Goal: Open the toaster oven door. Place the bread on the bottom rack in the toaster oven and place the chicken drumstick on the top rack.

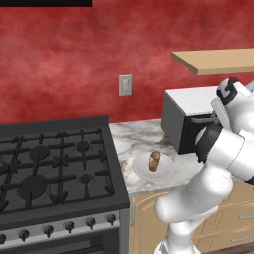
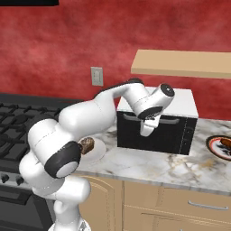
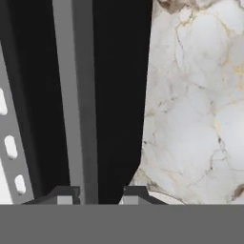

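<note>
Hand view: hand (image 3: 97,194) points down the toaster oven door (image 3: 114,95), fingers seemingly straddling its handle (image 3: 75,95).

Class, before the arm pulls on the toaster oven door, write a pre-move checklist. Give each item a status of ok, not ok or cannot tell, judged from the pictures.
1. Gripper at the toaster oven door: ok, it hangs at the front, at the bar handle.
2. Fingertips straddle the handle: ok, in the hand view the grey bar runs between the two tips.
3. Jaws closed firmly on the bar: cannot tell.
4. Door is shut: ok, it stands upright against the toaster oven.
5. Counter in front of the door free for it to swing down: ok, bare marble there.
6. Food waiting: ok, one piece lies on the white plate left of the oven.
</note>
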